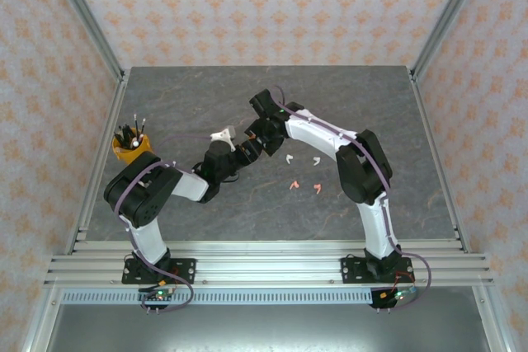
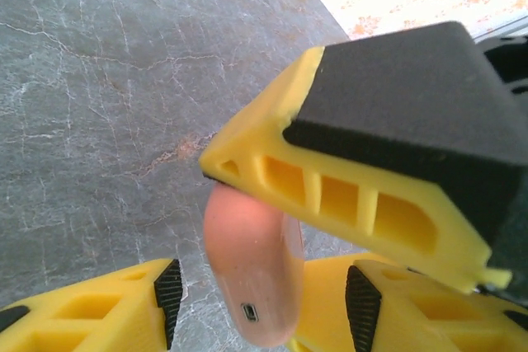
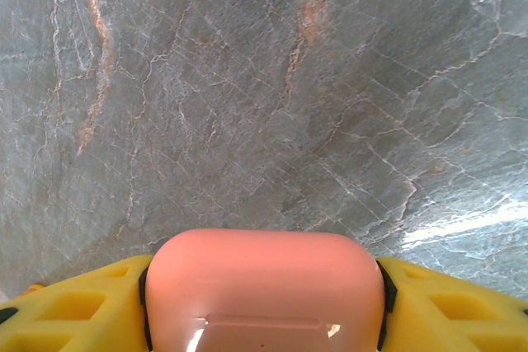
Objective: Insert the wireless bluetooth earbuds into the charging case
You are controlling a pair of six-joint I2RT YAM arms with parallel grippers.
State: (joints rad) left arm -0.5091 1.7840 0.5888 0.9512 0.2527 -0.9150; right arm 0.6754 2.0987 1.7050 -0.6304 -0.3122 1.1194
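Four earbuds (image 1: 293, 185) lie loose near the middle of the desk (image 1: 247, 212), two white beyond two salmon-pink, just right of where your claws meet. The top view alone gives you those and a yellow pen cup (image 1: 132, 146) by the left edge. From the right wrist you see the right claw (image 3: 264, 290) clamped on the pink charging case (image 3: 264, 269), pads pressed to both sides. From the left wrist, the left claw (image 2: 262, 290) stands half-wide around that case, with a gap at each pad.
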